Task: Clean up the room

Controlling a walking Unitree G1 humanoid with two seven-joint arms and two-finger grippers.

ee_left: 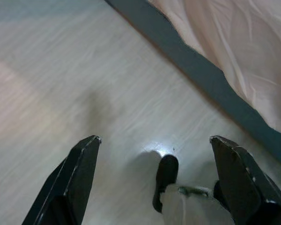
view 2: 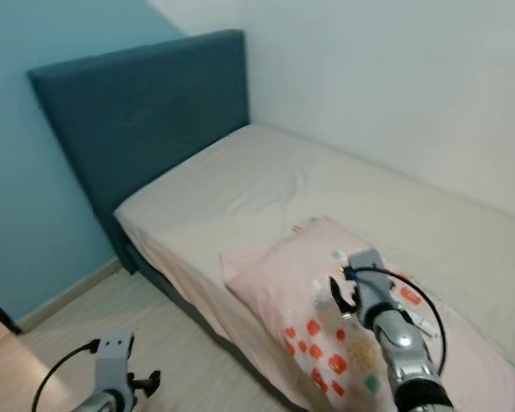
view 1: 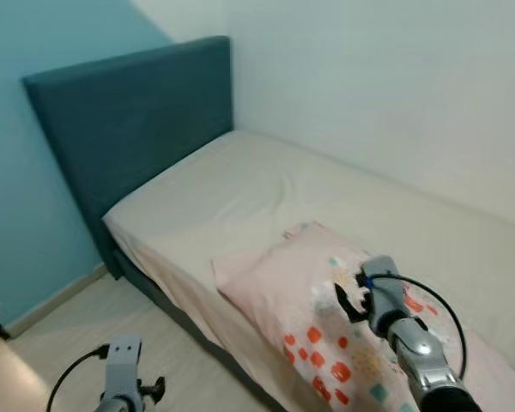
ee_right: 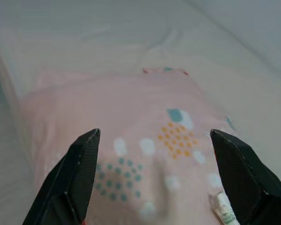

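Observation:
A pink pillow (view 1: 270, 287) with coloured patches lies on the bed's beige sheet (view 1: 257, 184), close to the bed's front edge. My right gripper (view 1: 350, 298) hovers just above the pillow's middle, open, with nothing between its fingers; the right wrist view looks along them onto the pillow (ee_right: 145, 117). A small white scrap (ee_right: 222, 208) rests on the pillow near one fingertip. My left gripper (ee_left: 154, 139) hangs low beside the bed over the pale wooden floor (ee_left: 61, 84), open and empty.
A dark blue headboard (view 1: 129, 120) stands at the bed's far left end against a light blue wall. A white wall runs along the bed's far side. The dark bed base (ee_left: 201, 79) borders the floor strip (view 1: 77, 335).

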